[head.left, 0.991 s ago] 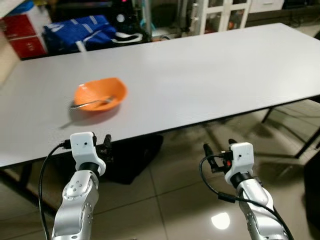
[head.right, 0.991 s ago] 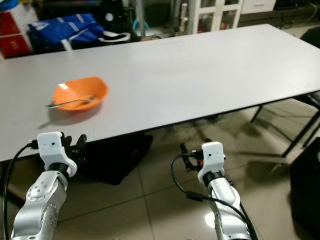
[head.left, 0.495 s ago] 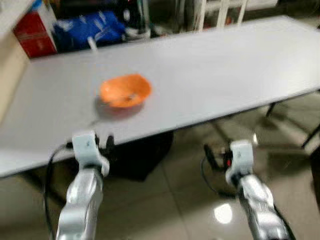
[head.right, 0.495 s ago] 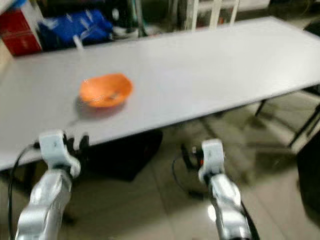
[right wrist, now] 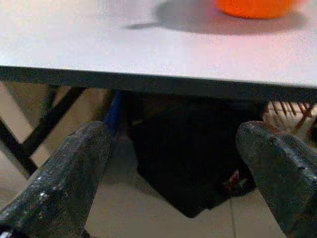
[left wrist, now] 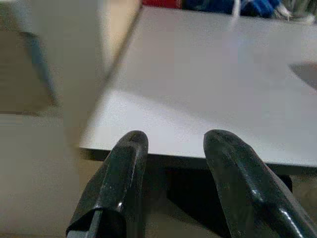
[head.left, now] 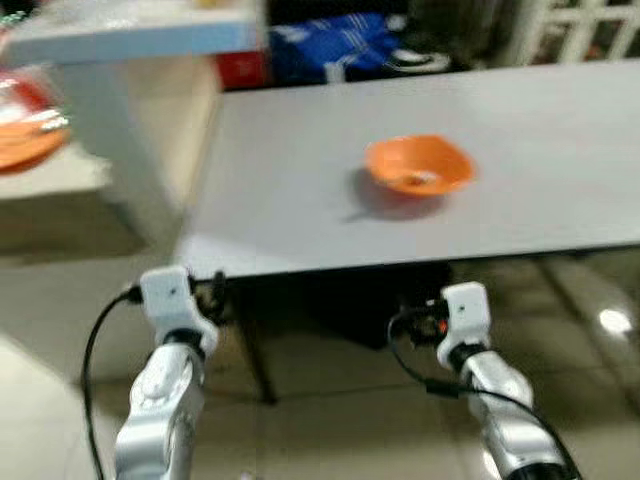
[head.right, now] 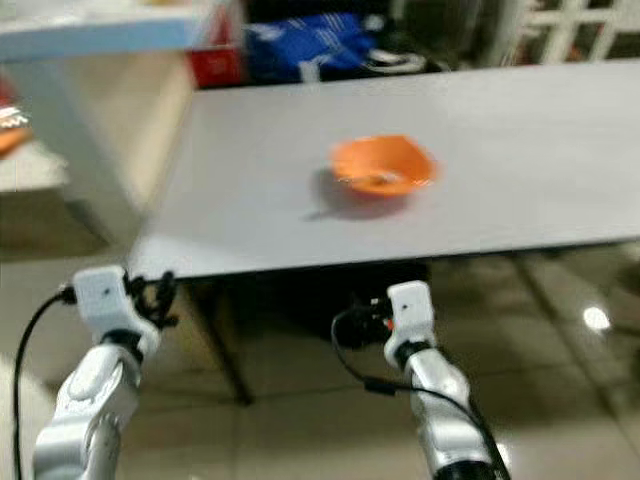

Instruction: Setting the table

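An orange bowl (head.left: 418, 165) sits on the grey table (head.left: 290, 200), right of centre and back from the near edge. What lies inside the bowl is too blurred to make out. Both arms are held low in front of the table edge, about level with the tabletop. My left gripper (left wrist: 171, 141) is open with nothing between its fingers and points at the table's left front corner. My right gripper (right wrist: 181, 134) is open wide and empty, looking under the table edge, with the bowl (right wrist: 255, 7) above and beyond it.
A pale side counter (head.left: 130, 35) stands to the left, with an orange dish (head.left: 25, 140) on its lower shelf. Behind the table lie a blue bag (head.left: 330, 45) and a red box (head.left: 240, 68). A dark bulky object (right wrist: 193, 158) sits under the table on the tiled floor.
The head camera has swung to the left, so the bowl now appears right of centre and the side counter has come into view. Both arms hold the same low pose.
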You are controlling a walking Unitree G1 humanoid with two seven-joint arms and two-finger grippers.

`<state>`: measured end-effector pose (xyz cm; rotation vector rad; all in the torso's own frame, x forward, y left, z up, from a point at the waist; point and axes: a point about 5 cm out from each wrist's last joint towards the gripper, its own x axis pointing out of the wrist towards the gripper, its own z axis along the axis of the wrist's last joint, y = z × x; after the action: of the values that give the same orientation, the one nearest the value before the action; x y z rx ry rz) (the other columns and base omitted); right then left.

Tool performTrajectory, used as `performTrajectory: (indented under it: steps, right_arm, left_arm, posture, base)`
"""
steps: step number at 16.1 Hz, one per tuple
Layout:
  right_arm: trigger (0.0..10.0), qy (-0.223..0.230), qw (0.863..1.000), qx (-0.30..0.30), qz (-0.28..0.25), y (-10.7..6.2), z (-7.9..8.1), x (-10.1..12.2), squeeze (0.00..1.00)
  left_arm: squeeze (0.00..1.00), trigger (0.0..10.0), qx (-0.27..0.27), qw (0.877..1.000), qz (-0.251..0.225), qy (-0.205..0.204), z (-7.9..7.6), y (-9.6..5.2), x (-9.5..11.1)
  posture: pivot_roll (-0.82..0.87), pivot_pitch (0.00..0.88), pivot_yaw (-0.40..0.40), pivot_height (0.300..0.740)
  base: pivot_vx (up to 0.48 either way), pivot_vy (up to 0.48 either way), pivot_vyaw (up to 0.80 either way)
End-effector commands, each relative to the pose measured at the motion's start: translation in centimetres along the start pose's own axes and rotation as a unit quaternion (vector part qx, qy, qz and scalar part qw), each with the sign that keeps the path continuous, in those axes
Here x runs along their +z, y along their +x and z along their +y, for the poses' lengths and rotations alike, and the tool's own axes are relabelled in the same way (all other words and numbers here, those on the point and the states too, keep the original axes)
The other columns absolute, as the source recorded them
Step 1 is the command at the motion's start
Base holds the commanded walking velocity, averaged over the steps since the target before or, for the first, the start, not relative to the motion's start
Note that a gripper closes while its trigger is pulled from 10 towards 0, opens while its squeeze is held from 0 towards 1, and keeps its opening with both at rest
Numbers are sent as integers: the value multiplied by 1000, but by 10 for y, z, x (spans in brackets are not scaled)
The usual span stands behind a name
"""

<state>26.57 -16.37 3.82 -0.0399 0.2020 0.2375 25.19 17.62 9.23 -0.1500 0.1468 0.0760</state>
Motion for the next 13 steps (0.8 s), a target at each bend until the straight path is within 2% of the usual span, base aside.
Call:
performTrajectory:
  steps: [1,7,13]
  right_arm:
    - [10000,-2,1000,8,-7,4,5,4,0]
    - [10000,7,1000,8,-19,5,5,6,0]
    - [10000,44,996,-29,-68,7,0,22,0]
  left_arm:
    - [0,10000,16,1000,4,4,9,-2,-1]
    - [0,10000,23,1000,8,13,12,-3,-1]
    - [0,10000,6,999,9,30,13,-1,-2]
  posture:
    - [-109,0,58,740]
    - [-103,0,57,740]
    - [-110,0,64,740]
  base:
    - [0,461,0]
    - [0,470,0]
    - [0,479,0]
